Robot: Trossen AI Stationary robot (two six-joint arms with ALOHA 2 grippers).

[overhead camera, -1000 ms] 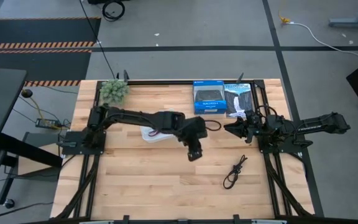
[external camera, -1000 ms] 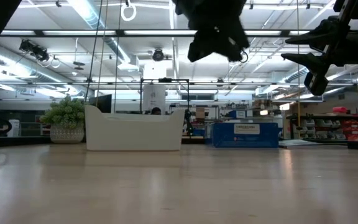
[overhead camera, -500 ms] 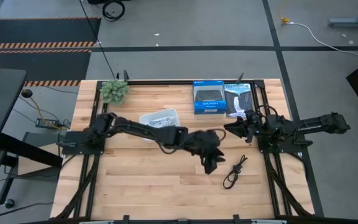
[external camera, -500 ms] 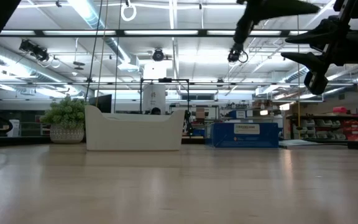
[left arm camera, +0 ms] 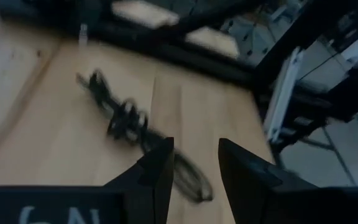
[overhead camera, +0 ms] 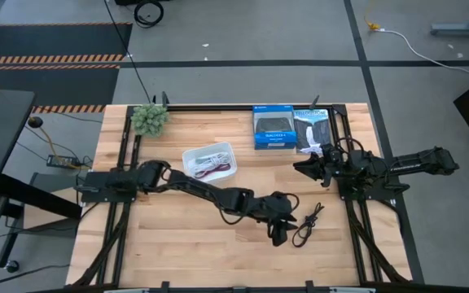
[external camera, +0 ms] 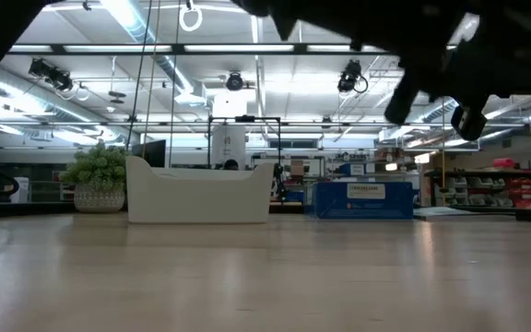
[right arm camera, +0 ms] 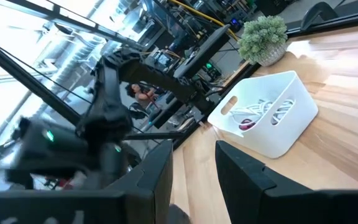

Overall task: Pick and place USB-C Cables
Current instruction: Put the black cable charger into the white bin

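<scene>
A black USB-C cable [overhead camera: 306, 225] lies loosely bundled on the wooden table near its right side; it also shows in the left wrist view as the black cable [left arm camera: 128, 121]. My left gripper [overhead camera: 281, 235] hangs open just left of it, and in its own view the left gripper [left arm camera: 194, 160] stands apart from the cord, touching nothing. A white tray [overhead camera: 210, 160] holds white and maroon cords [right arm camera: 258, 115]; I cannot make out a silver-grey one. My right gripper [overhead camera: 304, 168] waits open above the table's right side.
Two blue-and-black retail boxes [overhead camera: 273, 129] [overhead camera: 312, 130] sit at the far edge. A small potted plant [overhead camera: 149, 119] stands at the far left corner. The left arm stretches slantwise across the middle of the table. Bare wood [overhead camera: 177, 236] lies along the near side.
My left arm has swung from above the white tray toward the table's right and near side and has come down beside the black cable. The tray, partly hidden by the arm before, now shows whole. The black cable has stayed where it was.
</scene>
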